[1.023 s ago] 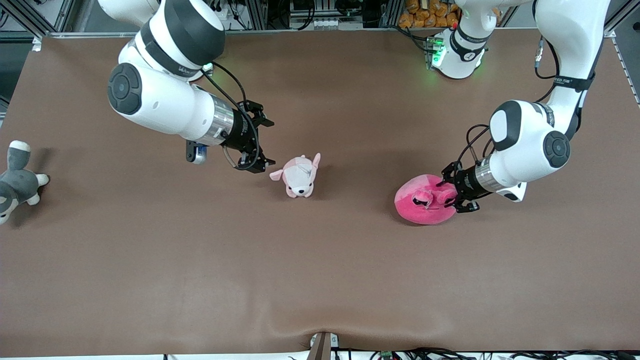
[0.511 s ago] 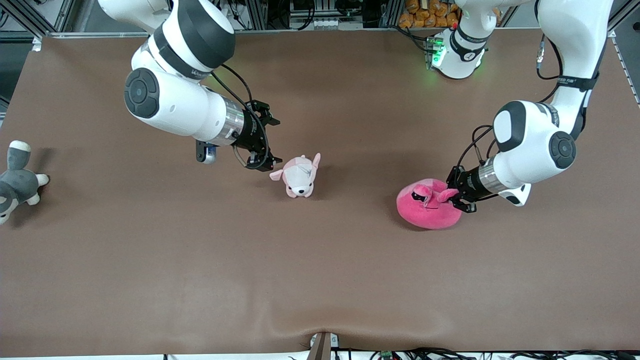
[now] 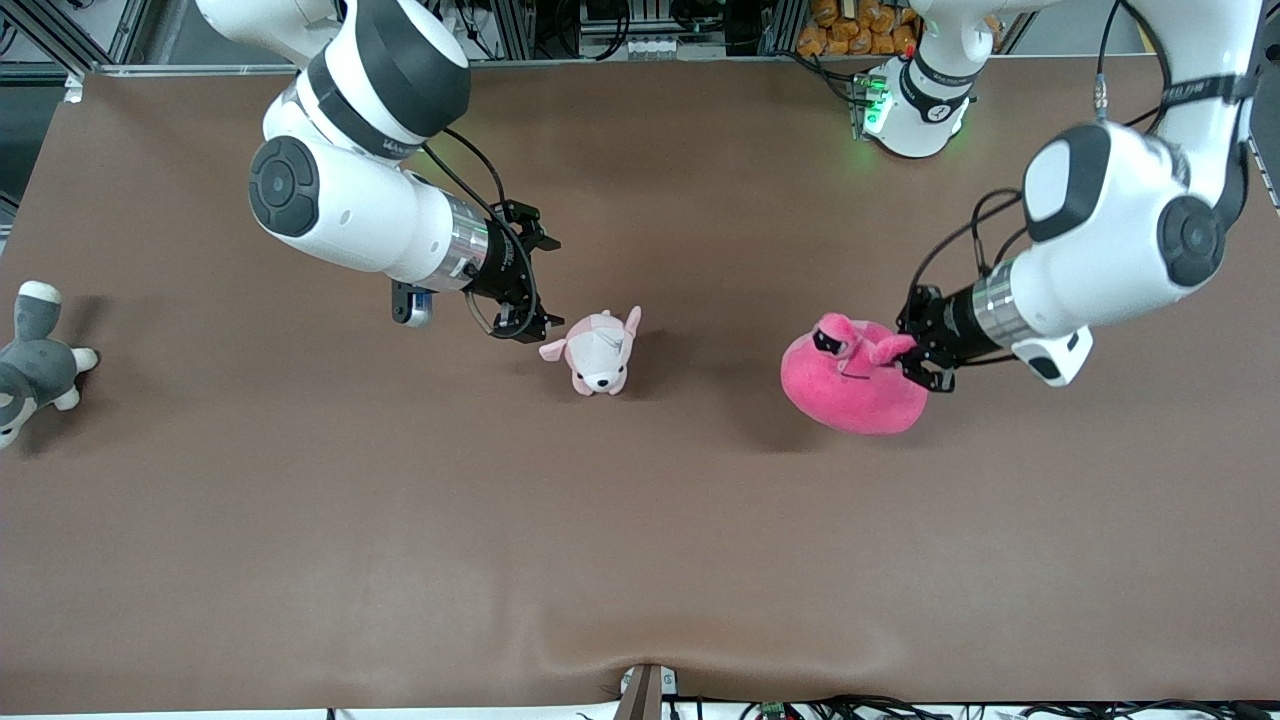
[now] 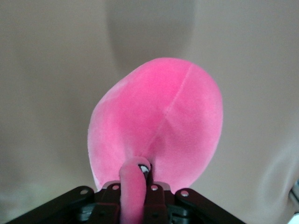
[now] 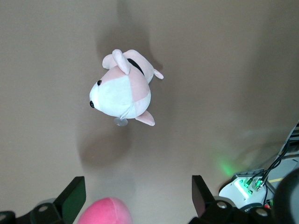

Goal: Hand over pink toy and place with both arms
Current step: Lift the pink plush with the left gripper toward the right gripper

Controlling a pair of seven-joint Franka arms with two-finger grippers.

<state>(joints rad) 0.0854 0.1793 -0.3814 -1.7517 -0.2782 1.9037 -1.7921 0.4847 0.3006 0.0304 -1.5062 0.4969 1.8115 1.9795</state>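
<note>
The pink toy [image 3: 852, 385] hangs in the air over the brown table [image 3: 640, 520], toward the left arm's end, with its shadow on the cloth below it. The left gripper [image 3: 908, 352] is clenched on one of the toy's eye stalks [image 3: 884, 347], and the round body droops from that grip. In the left wrist view the stalk [image 4: 132, 189] runs down between the black jaws, and the toy [image 4: 159, 121] fills the middle of the frame; the fingertips themselves show at the bottom of the frame, on both sides of the stalk.

The small pink-and-white dog [image 3: 597, 352] lies on the table near its middle, well apart from the pink toy. The right gripper [image 3: 535, 283] hovers just beside the dog, on the side toward the right arm's end, with its fingers [image 5: 71, 198] spread wide and nothing between them. In the right wrist view the dog [image 5: 122, 93] lies below the gripper, and a bit of the pink toy [image 5: 103, 212] shows at the frame's edge, mostly cut off.

A grey-and-white plush animal [image 3: 32, 362] lies at the right arm's end of the table, partly out of frame.
</note>
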